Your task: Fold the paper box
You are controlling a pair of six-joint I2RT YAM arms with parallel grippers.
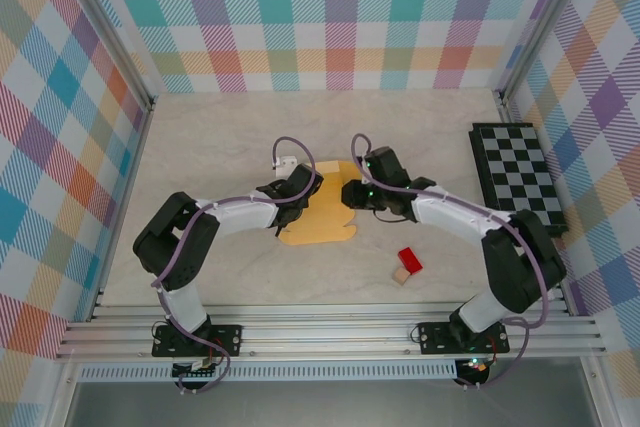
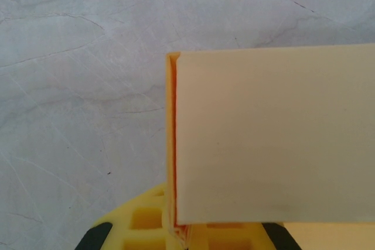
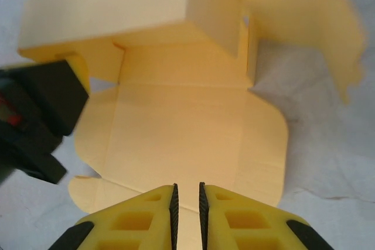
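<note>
pinching a half-folded box at mid-table

the paper box [image 1: 318, 225] lies mid-table. at its 10 o'clock, the left gripper [image 2: 179, 228] clamps a folded edge, fingers mostly cut off. at 2 o'clock, the right gripper [image 3: 187, 202] stands nearly closed over the sheet; contact is unclear.

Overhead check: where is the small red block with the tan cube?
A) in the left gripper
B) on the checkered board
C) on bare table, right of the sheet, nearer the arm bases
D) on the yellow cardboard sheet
C: the small red block with its tan cube lies on the pale table, right of the pale orange-yellow cardboard paper box and clear of the black-and-white checkered board.
</note>
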